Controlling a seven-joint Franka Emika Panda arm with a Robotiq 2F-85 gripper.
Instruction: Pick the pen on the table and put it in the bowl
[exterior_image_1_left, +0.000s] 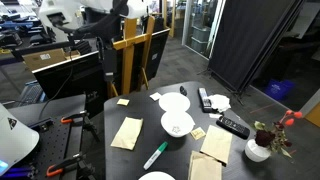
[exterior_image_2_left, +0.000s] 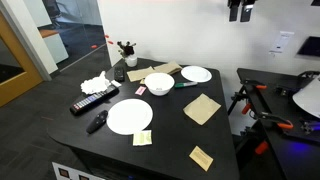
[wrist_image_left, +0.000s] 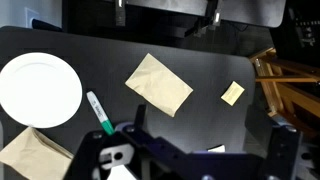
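The green pen with a white end lies on the black table between the white bowl and a front plate. It also shows in the wrist view. In an exterior view the bowl stands mid-table with the pen beside it. My gripper hangs high above the table, open and empty, its fingers spread wide. The pen is to the left of the fingers in the wrist view. The bowl is hidden in the wrist view.
Flat white plates, brown napkins, yellow notes, three black remotes and a flower vase are on the table. A wooden frame stands behind it.
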